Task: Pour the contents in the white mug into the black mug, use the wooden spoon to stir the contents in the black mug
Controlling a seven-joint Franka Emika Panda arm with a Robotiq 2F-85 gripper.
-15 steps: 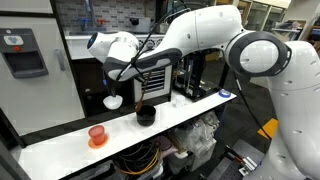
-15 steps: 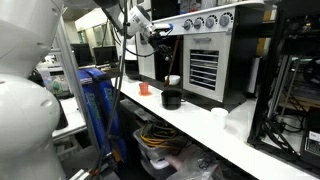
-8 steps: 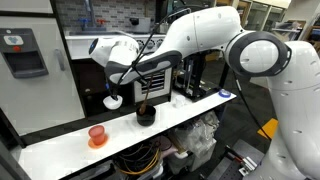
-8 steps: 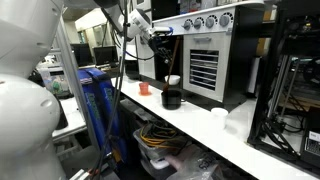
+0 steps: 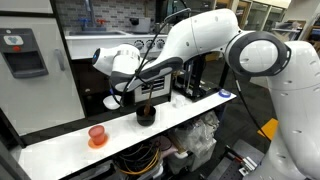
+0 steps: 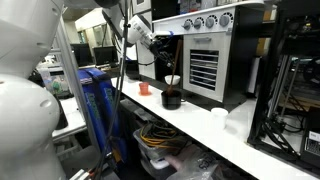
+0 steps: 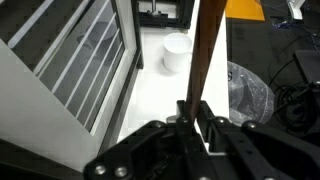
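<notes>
1. In the wrist view we see the gripper [image 7: 193, 108] at bottom centre, its two fingers pinched together on the wooden spoon [image 7: 203, 50].
2. The spoon's brown handle runs from the fingers up to the top edge of that frame, a little right of centre and leaning slightly to the right.
3. The white mug [image 7: 176, 53] stands upright on the white counter [image 7: 160, 90] in the upper middle of the wrist view, just left of the handle.
4. In an exterior view the black mug [image 5: 146, 116] sits on the counter at centre frame, below the arm's dark wrist. We can see there that the spoon's bowl reaches inside it.
5. An orange-red cup [image 5: 97, 134] on its saucer stands at lower left of that frame, well apart from the black mug.
6. In both exterior views the white mug stands to the right of the black one.
7. A steel oven [image 6: 205, 60] fills the upper right behind the mugs.
</notes>
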